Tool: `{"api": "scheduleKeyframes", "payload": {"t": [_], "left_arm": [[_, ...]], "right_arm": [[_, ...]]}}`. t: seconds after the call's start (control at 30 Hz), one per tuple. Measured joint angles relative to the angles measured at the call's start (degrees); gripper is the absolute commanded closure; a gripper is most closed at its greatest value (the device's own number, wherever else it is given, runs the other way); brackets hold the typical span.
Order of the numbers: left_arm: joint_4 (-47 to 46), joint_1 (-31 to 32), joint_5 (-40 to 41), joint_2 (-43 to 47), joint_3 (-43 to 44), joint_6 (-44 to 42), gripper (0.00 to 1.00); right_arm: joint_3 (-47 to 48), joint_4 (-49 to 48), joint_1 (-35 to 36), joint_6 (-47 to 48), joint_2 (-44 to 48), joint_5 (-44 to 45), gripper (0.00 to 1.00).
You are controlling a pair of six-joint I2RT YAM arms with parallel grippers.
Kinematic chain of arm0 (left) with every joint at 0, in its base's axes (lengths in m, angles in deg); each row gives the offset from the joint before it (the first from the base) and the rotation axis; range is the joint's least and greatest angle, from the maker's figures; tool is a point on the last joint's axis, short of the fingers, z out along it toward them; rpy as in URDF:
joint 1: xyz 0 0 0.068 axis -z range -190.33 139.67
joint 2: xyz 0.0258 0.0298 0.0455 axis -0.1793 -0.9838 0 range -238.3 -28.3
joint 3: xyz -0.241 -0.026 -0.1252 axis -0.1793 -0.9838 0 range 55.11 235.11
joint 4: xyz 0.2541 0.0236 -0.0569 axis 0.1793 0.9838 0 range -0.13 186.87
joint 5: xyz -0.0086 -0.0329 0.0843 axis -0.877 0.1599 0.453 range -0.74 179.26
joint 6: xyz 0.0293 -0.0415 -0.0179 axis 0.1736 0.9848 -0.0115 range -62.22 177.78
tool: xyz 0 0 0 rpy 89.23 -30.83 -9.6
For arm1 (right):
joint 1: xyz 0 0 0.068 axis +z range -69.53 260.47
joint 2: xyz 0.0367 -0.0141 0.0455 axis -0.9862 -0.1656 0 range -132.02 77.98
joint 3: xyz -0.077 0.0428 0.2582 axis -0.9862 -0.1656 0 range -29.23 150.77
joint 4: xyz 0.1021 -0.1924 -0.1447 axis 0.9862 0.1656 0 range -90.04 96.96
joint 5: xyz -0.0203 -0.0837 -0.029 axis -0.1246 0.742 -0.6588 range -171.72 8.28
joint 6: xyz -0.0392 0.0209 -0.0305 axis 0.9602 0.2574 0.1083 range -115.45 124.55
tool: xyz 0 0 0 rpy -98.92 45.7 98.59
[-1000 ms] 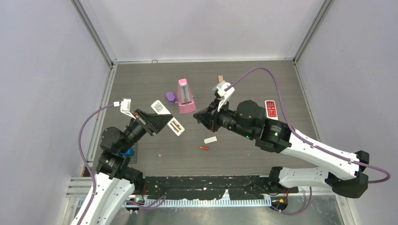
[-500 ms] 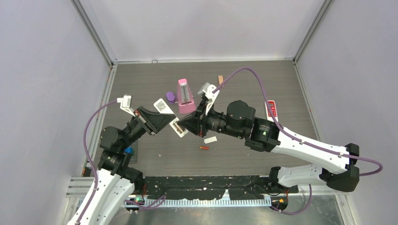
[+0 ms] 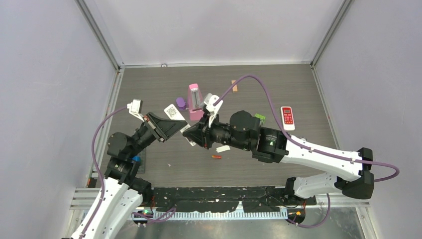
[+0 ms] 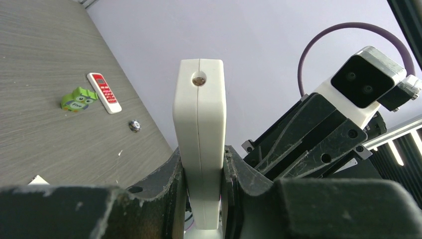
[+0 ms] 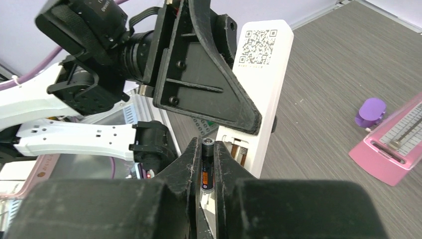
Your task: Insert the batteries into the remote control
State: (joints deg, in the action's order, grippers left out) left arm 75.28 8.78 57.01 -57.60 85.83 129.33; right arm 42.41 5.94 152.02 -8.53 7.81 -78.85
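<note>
With the right gripper (image 5: pixel 208 145), pinching a dark, orange-banded battery (image 5: pixel 207 172) upright between narrow jaws, and having swung it leftward across the table (image 3: pixel 149 84) over the last second, away from the pink metronome (image 3: pixel 195 102) and right up to the white remote (image 5: pixel 261 74); closing that gap and so, by the look of it, passing from carrying into inserting. Clamping the remote edge-on and clear of the table with the left gripper (image 4: pixel 201 172), squeezing tight on its two faces, presenting the QR-code back and the open battery bay (image 5: pixel 238 147) towards the incoming arm. Hovering the held battery just beside that bay, down at the remote's lower end, roughly lined up with the metal contacts; touching or not, impossible to tell from here. Leaving a red-orange battery (image 3: pixel 216 157) lying on the table just beside a small white cover (image 3: pixel 223 148), apparently waiting for its turn
</note>
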Motion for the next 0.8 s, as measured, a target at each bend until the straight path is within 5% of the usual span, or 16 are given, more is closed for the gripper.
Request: {"api": "scheduleKeyframes", "payload": {"t": [0.8], "left_arm": [[2.1,0.0,0.3,0.9,1.0,-0.3,1.00]], "right_arm": [[-0.3,-0.8,0.1,3.3,-1.1,1.5,0.90]]}}
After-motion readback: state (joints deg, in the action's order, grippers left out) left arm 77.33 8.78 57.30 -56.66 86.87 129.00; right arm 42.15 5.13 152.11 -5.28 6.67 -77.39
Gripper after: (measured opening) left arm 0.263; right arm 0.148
